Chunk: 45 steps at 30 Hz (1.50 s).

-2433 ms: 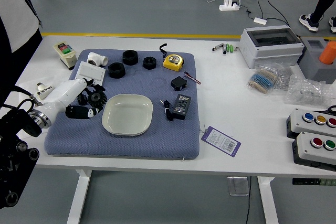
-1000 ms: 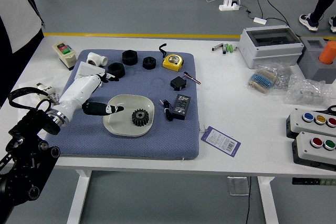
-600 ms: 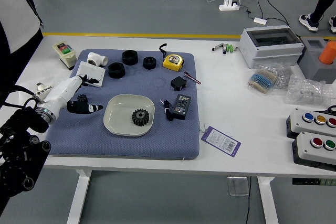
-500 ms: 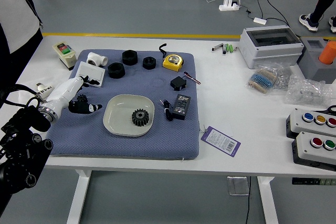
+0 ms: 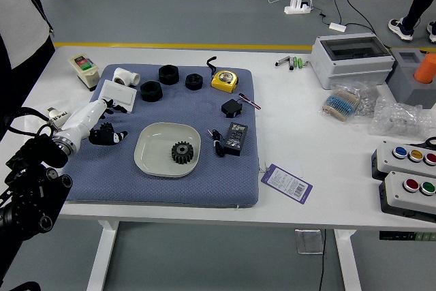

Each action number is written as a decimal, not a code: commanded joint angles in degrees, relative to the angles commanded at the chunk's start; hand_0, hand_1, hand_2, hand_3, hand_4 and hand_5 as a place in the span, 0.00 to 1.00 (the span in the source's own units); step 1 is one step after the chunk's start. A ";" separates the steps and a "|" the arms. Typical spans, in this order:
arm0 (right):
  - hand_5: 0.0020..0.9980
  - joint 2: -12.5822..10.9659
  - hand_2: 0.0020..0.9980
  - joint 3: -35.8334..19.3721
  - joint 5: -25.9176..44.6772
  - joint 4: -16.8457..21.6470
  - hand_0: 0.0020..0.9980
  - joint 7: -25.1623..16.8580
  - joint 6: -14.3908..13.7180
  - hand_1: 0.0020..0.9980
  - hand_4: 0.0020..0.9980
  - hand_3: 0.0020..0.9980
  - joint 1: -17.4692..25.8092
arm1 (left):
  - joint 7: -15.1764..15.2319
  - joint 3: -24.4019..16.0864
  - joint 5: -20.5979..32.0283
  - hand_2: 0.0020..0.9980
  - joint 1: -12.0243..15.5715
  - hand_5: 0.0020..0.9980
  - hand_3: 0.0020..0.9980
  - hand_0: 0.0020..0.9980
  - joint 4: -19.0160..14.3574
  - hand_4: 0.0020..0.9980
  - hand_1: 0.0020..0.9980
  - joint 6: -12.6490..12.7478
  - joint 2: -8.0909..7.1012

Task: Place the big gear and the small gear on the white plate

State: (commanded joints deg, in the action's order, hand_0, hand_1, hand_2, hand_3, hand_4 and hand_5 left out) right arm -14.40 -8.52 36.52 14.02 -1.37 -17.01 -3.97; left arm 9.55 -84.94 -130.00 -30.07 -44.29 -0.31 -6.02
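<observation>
Head view, and the white worktop (image 5: 340, 199) runs across most of the frame, with a blue-grey mat (image 5: 218, 187) over its left half. The left arm (image 5: 42, 192) comes in from the lower left, and its left hand (image 5: 80, 122) reaches over the mat's left part. The fingers stand well parted, with a wide gap between the upper ones and the lower one; no clear grip shows, though I cannot tell whether they touch the small gear.

At the upper right, a white box with a window (image 5: 353, 59) sits beside a grey bin (image 5: 403, 88). Low at the right edge are two button boxes (image 5: 403, 157) (image 5: 402, 202). The pale plate (image 5: 151, 142) lies on the mat, left of the frame's middle. Around it are a white panel (image 5: 117, 95) to the upper left, a black adapter (image 5: 235, 139) to the right, a purple-and-white tag (image 5: 287, 183) to the lower right, and a yellow tape measure (image 5: 225, 80) above, near three black rings (image 5: 150, 91).

The big gear (image 5: 182, 152) lies on the plate, in its lower right part. The small gear (image 5: 106, 127), partly hidden, is off the plate, left of it, right by the fingers
</observation>
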 joint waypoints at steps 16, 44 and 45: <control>0.68 -0.01 0.74 -0.03 0.01 -0.01 0.66 0.02 0.02 0.68 0.79 0.57 -0.09 | -1.67 -1.05 0.00 0.78 -0.17 0.09 0.65 0.58 2.14 0.64 0.73 -1.52 -1.20; 0.68 0.04 0.74 0.25 0.16 -0.04 0.66 0.03 0.15 0.68 0.79 0.57 -0.01 | -3.30 -0.08 0.00 0.54 -0.37 0.00 0.58 0.37 2.34 0.31 0.49 -2.94 -1.10; 0.68 0.06 0.74 0.26 0.14 -0.04 0.66 0.03 0.14 0.68 0.79 0.57 0.02 | -3.31 0.07 0.00 0.54 -0.41 0.00 0.58 0.37 2.37 0.31 0.49 -2.95 -1.08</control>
State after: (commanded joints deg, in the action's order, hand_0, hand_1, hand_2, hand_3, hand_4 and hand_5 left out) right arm -14.35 -8.26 36.66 13.98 -1.34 -16.88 -3.95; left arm 6.24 -84.88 -130.00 -30.48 -41.92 -3.26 -7.10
